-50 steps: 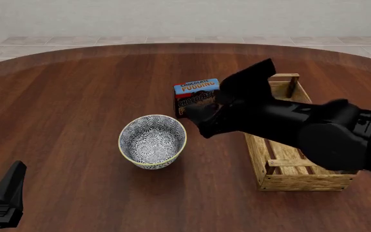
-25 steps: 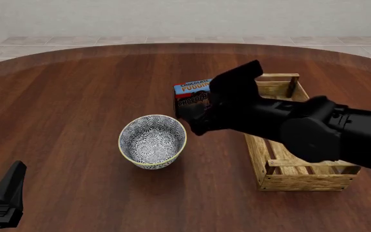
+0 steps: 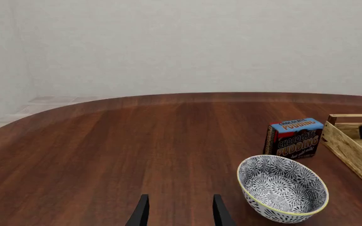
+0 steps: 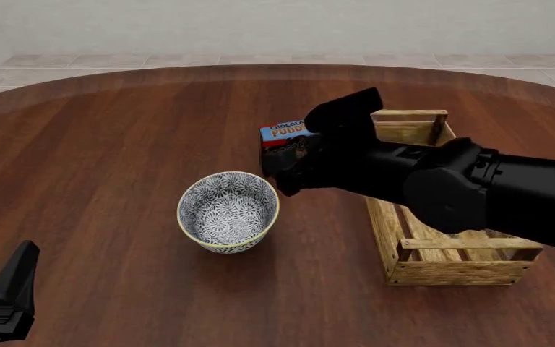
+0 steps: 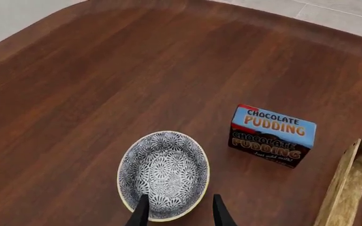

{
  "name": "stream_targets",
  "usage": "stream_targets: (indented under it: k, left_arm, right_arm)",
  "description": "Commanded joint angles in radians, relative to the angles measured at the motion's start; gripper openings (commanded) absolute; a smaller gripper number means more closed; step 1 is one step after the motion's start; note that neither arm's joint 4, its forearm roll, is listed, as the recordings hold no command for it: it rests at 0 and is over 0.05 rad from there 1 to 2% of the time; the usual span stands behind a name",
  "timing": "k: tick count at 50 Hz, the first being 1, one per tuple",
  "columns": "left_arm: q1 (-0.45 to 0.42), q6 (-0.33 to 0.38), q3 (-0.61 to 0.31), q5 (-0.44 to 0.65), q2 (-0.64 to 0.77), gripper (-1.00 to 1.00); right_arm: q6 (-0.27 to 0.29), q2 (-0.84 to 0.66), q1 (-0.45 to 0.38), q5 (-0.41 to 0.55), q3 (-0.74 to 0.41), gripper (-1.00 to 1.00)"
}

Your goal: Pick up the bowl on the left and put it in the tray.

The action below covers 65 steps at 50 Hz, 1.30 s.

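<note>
bowl (image 5: 163, 174) sits well below and to the left of open right hand (image 5: 176, 209).

A simulated, bare indoor room rather than a furnished home or lab: the renders show flat, uniform surfaces. A large round dark-wood table (image 4: 113, 159) fills most of each view, beyond its far edge lies a pale tiled floor (image 4: 258, 61), and behind that stands a plain off-white wall (image 3: 187, 42).
</note>
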<state>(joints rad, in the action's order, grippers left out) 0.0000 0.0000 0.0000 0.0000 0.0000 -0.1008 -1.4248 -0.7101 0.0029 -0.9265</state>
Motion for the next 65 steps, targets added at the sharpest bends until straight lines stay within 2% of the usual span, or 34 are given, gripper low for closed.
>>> stream_targets:
  k: [1,18,52,65]
  left_arm:
    - [0.0,0.0,0.0,0.0,0.0,1.0]
    - [0.0,0.0,0.0,0.0,0.0,1.0]
    - [0.0,0.0,0.0,0.0,0.0,1.0]
    - [0.0,0.0,0.0,0.0,0.0,1.0]
  right_arm:
    - [-0.009,-0.03,0.01,-0.01,-0.015,1.0]
    - [-0.029,-0.048,0.033,-0.023,-0.023,1.0]
    - [-0.01,-0.141,0.086,-0.081,-0.051,1.0]
    - [-0.002,-0.176,0.079,-0.084,-0.059,1.0]
